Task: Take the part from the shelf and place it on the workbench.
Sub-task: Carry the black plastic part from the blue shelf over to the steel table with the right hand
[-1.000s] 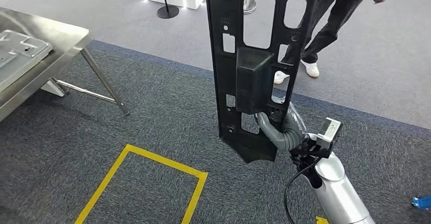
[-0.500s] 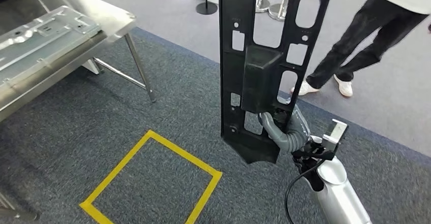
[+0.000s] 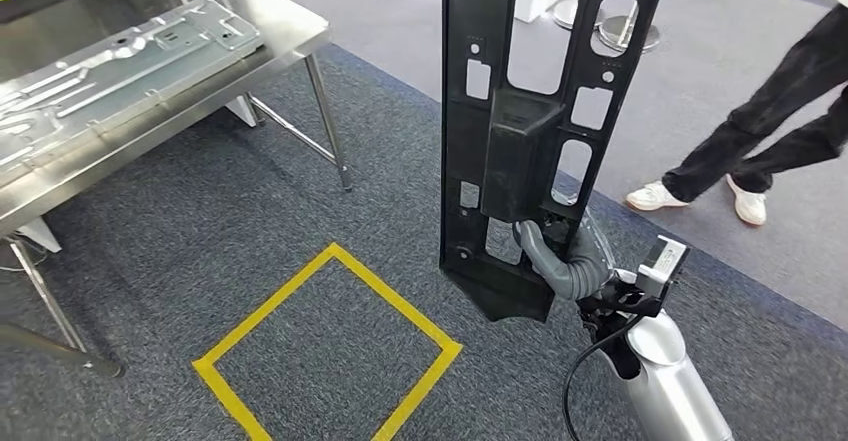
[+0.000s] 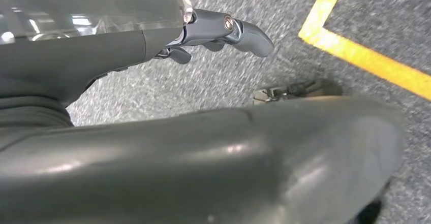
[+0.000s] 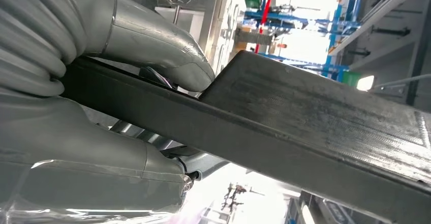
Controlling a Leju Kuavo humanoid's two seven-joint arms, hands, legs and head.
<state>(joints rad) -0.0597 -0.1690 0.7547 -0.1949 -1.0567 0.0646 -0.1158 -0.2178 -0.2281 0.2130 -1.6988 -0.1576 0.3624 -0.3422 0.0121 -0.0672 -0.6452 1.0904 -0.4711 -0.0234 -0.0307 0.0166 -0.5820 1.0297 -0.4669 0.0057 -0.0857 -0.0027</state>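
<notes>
The black part (image 3: 545, 121) is gripped near its lower end by the right hand (image 3: 565, 256), long axis upright. The surface (image 3: 290, 46) lies toward ten o'clock, well apart. The left hand (image 4: 223, 31) is held released, grasping nothing.

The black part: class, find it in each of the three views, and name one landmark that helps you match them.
Head view: the part stands upright at centre, gripped near its lower end by the right hand.
Left wrist view: not in it.
Right wrist view: a dark slab running across, thumb over it.
Shared landmark: the right hand.
</notes>
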